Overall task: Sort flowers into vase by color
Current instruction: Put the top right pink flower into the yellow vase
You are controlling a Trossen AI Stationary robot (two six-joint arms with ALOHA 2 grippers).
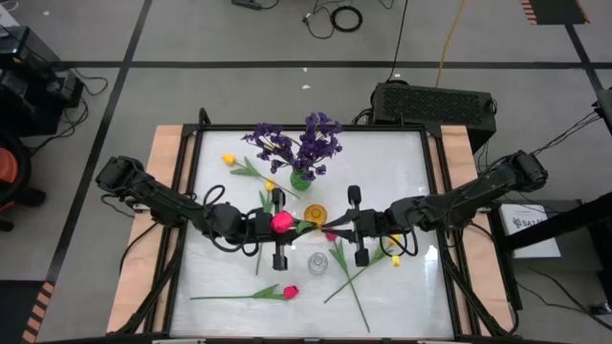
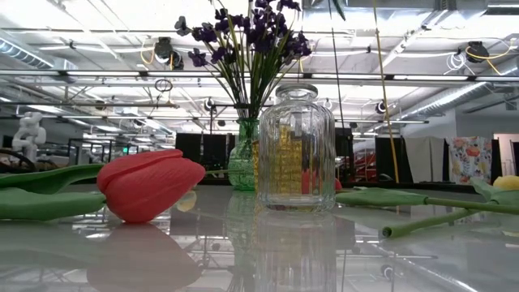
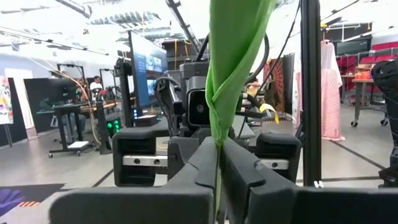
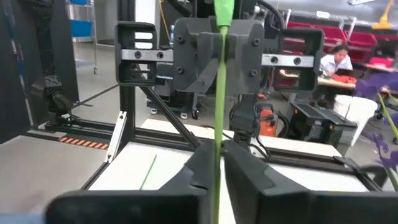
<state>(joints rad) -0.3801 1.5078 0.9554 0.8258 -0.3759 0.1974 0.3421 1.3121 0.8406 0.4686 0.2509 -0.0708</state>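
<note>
A pink tulip [image 1: 282,222] is held in the air over the table's middle, between my left gripper [image 1: 296,225] and my right gripper [image 1: 337,229]. The two face each other, both shut on its green stem. Below them stand an orange vase [image 1: 316,212] and a clear glass jar [image 2: 296,150]. A green vase [image 1: 300,180] behind holds purple flowers [image 1: 304,143]. Loose on the table lie a yellow tulip [image 1: 229,160], another pink tulip [image 2: 150,186] and a second yellow tulip [image 1: 394,259]. The low view shows neither gripper. My left gripper [image 3: 219,149] pinches the tulip's stem where a leaf wraps it [image 3: 217,134] between its two fingers, coming from the table's left. The stem runs along the fingers. The flower is lifted clear, its pink head close by this gripper. My right gripper [image 4: 217,152] pinches the thin bare stem [image 4: 218,134] between its two fingers, level, from the table's right. The stem runs on along the fingers toward the left gripper opposite.
The white tabletop [image 1: 402,162] has wooden strips at its left and right sides. A black box [image 1: 435,100] sits behind the far edge. Long stems [image 1: 359,287] lie across the near right. People work at desks in the room beyond.
</note>
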